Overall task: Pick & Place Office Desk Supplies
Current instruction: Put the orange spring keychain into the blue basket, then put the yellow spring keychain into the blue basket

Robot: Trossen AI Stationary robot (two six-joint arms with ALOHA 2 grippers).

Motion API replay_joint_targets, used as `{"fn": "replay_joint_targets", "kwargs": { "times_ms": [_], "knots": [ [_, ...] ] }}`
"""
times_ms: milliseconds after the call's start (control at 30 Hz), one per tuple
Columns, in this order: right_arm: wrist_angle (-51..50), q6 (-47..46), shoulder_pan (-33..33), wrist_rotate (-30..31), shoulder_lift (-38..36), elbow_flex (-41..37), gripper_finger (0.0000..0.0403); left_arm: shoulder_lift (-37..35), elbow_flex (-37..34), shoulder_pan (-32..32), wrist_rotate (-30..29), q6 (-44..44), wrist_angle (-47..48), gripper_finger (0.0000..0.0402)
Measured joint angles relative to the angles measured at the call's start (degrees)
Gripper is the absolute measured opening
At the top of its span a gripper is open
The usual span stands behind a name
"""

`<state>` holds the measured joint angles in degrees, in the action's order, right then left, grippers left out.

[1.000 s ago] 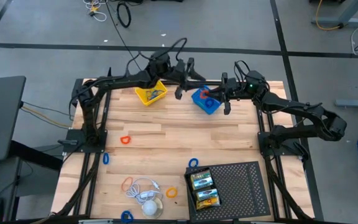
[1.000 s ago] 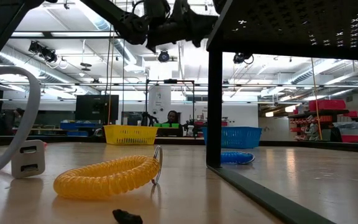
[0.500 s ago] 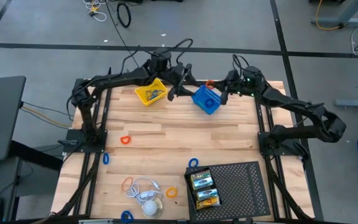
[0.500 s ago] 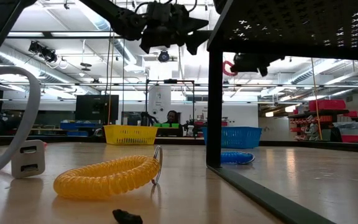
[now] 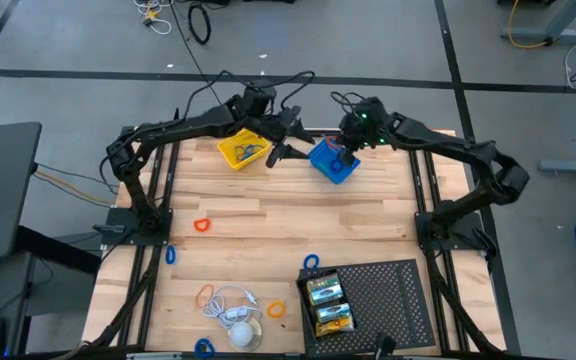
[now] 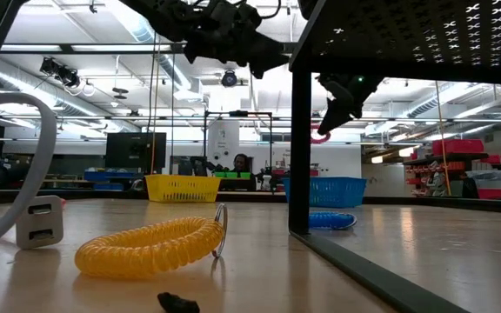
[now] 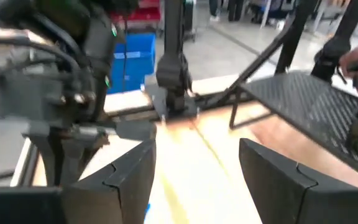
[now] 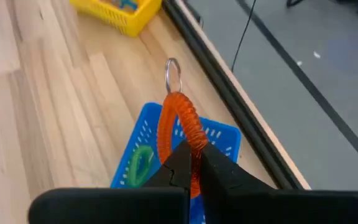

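I hold the right gripper (image 8: 191, 163) above the blue basket (image 8: 225, 140) at the far edge of the desk (image 5: 268, 215), its fingers clamped on an orange coiled band (image 8: 179, 124) with a metal ring at its free end. In the low view the band hangs from that gripper, clear of the basket. A green band (image 8: 140, 163) already lies inside the blue basket.

The left gripper (image 5: 286, 150) hovers between the yellow basket (image 5: 240, 150) and the blue one, fingers apart and holding nothing. The yellow basket holds a few small items that I cannot identify.

Progress, as I judge it: sorting is under way but well short of done. The orange band needs only lowering and release. Still loose on the desk are:
- 1 orange loop (image 5: 202, 225) toward the left side;
- 3 blue loops (image 5: 170, 255) (image 5: 311, 263), one beside the tray;
- 1 more orange loop (image 5: 206, 295) (image 5: 277, 310) near the front;
- 1 yellow coiled band (image 6: 150, 246), seen close in the low view.

2 crayon boxes (image 5: 326, 303) rest on the black perforated tray (image 5: 388, 295).

The desk is pale wood planking in a black frame. A white cabled device (image 5: 238, 322) lies at its front. Beyond is a workshop with a grey floor, shelving and ceiling lights; a person sits far off.
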<state>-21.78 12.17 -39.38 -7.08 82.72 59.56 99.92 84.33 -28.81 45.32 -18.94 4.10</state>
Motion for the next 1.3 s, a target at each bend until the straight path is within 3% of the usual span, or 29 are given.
{"fn": "replay_joint_targets", "kwargs": {
  "times_ms": [367, 533, 800, 1100, 1167, 1300],
  "knots": [
    [-6.93, 2.31, 0.0, -0.58, 4.7, 1.48, 0.0013, -4.76, -0.02, 3.14, -15.43, -8.55, 14.94, 0.0234],
    [-6.71, 3.47, 0.01, -0.55, 4.81, 1.48, 0.0065, -7.04, -0.02, 3.81, -22.03, -8.99, 18.43, 0.0234],
    [-6.43, 4.21, 0.59, -0.6, 4.81, 1.48, 0.0142, -7.83, -0.02, 3.81, -22.86, -7.56, 20.61, 0.0234],
    [-0.72, 2.71, 1.09, -1.58, 0.84, 1.48, 0.0164, -7.83, -0.02, 8.39, -23.41, -4.21, 30.43, 0.0232],
    [2.58, 3.44, 1.59, -4.17, -1.54, 1.46, 0.0164, -7.83, -0.02, 10.8, -24.42, -3.34, 32.2, 0.0229],
    [10.21, 4.87, 2.91, -15.6, -7.1, 1.35, 0.0164, -7.83, -0.96, 16.49, -25.68, -1.35, 33.8, 0.022]
  ]
}}
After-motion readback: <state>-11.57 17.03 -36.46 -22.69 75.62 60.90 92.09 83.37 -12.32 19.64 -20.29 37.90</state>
